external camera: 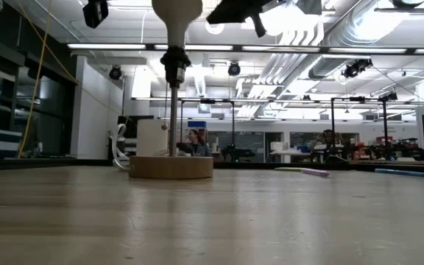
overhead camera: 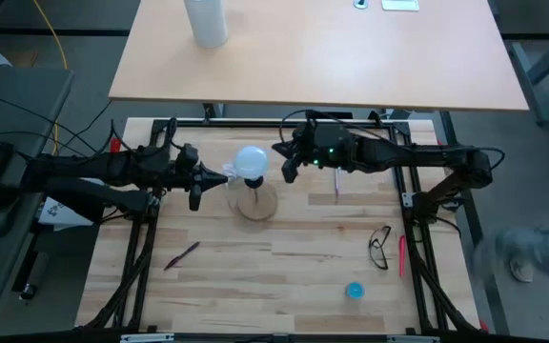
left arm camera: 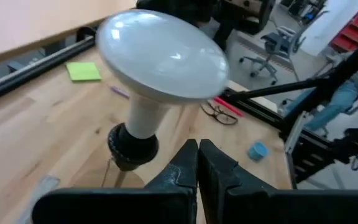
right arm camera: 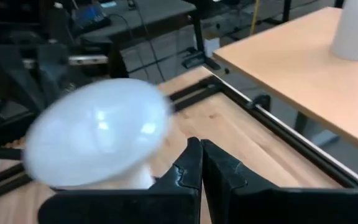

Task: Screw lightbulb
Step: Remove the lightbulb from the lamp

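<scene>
Here, both my jaws are pressed together on nothing: my left gripper (overhead camera: 225, 175) sits just beside the bulb (overhead camera: 250, 162) on one side, my right gripper (overhead camera: 279, 152) just beside it on the other. The bulb stands upright, its long axis vertical, base down in the socket (left arm camera: 132, 146) on the wooden disc (overhead camera: 256, 202) between my arms. By my reckoning neither arm is clearly nearer; either would have to open before gripping the globe.

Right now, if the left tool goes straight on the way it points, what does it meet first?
Probably the lightbulb: the shut left tool points at its neck just above the socket; depth is unclear.
</scene>
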Controlling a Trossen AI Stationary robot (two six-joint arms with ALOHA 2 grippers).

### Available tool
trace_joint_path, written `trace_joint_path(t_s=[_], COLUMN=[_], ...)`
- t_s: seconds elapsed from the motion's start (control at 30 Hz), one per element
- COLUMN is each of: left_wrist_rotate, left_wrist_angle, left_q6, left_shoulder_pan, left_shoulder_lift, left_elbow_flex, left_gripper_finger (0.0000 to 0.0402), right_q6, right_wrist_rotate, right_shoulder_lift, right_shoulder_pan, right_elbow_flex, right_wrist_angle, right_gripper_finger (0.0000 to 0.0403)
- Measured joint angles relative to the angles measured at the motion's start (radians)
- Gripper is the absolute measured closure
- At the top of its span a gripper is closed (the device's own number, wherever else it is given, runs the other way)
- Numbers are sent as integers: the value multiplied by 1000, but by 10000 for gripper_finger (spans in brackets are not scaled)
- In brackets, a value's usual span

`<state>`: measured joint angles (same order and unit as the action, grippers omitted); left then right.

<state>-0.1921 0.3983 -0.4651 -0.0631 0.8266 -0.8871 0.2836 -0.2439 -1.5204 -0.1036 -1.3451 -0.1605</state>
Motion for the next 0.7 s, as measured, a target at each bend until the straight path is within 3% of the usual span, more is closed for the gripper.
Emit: trace_joint_path(t_s=[0.1,0.23,0.3,0.37,0.47,0.7], left_wrist_rotate=[-54,-270,-369,-402,-338,21], left_wrist_angle=[3,34,33,2,-77,-251], left_q6=[21,37,81,120,177,223], left_shoulder_pan=[0,16,43,92,191,364], left_shoulder_lift=[-6,-16,-16,-9,12,90], left_elbow_flex=[0,0,0,0,0,0], left_gripper_finger=[401,401,401,401,401,401], right_q6=[-22,-12,-10,13,32,56], right_wrist_rotate=[0,19,70,133,196,201], right_shoulder_lift=[39,87,99,102,87,5], right_shoulder_pan=[-12,-15,-5,16,54,135], right_elbow_flex=[0,0,0,0,0,0], right_wrist_angle=[-81,-180,-202,-193,-118,109], right_gripper_finger=[403,403,403,403,403,403])
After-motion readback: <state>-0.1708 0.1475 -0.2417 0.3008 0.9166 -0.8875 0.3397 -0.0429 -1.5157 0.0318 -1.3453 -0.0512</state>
